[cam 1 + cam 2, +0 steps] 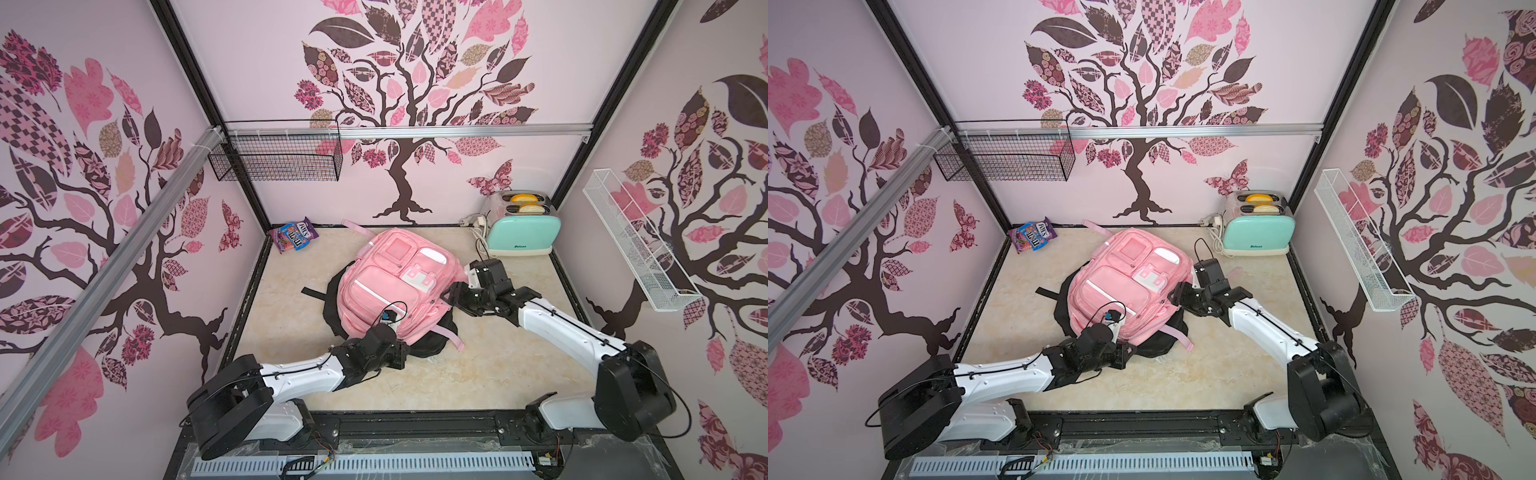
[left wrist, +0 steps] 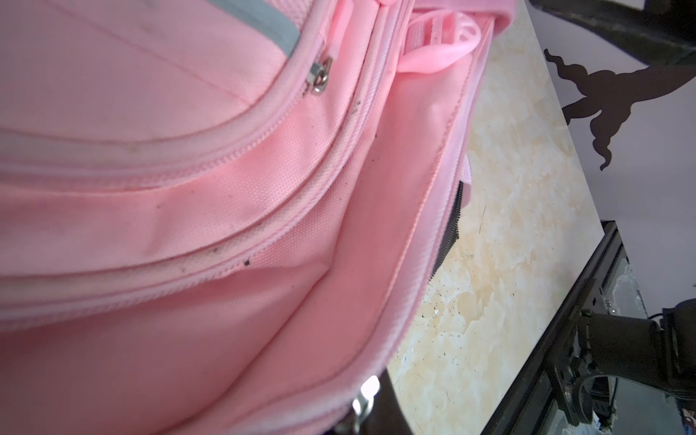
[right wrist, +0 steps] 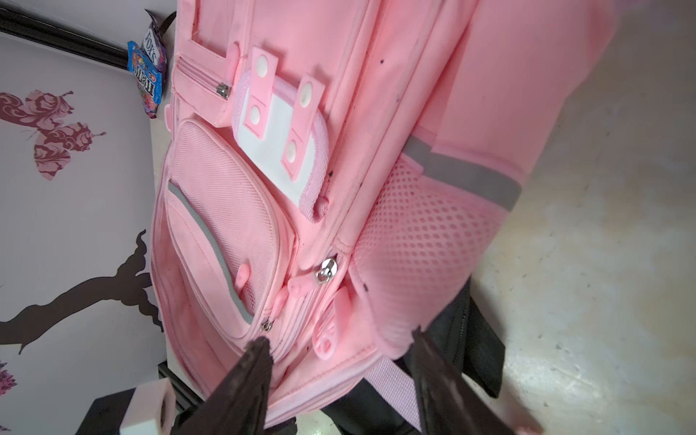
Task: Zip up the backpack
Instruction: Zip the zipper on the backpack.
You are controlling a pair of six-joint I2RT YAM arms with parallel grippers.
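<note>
Two slices of bread [image 1: 527,203] are sitting in the slots of the mint toaster [image 1: 521,235] at the table's [image 1: 478,374] far right corner. A black wire basket [image 1: 276,160] is hanging on the back wall and a white wire basket [image 1: 636,245] on the right wall; a candy bag [image 1: 294,235] is lying in the far left corner. The backpack [image 1: 399,286] is lying front-up mid-table on a black backpack [image 1: 432,345], one compartment [image 2: 301,301] gaping onto pink lining. The left gripper [image 1: 401,347] is pressing its jaws together at the pack's near edge; what it is pinching cannot be told. The right gripper [image 3: 339,335] is opening, its fingers [image 3: 260,357] straddling the pack's right corner near a zipper slider [image 3: 325,271].
</note>
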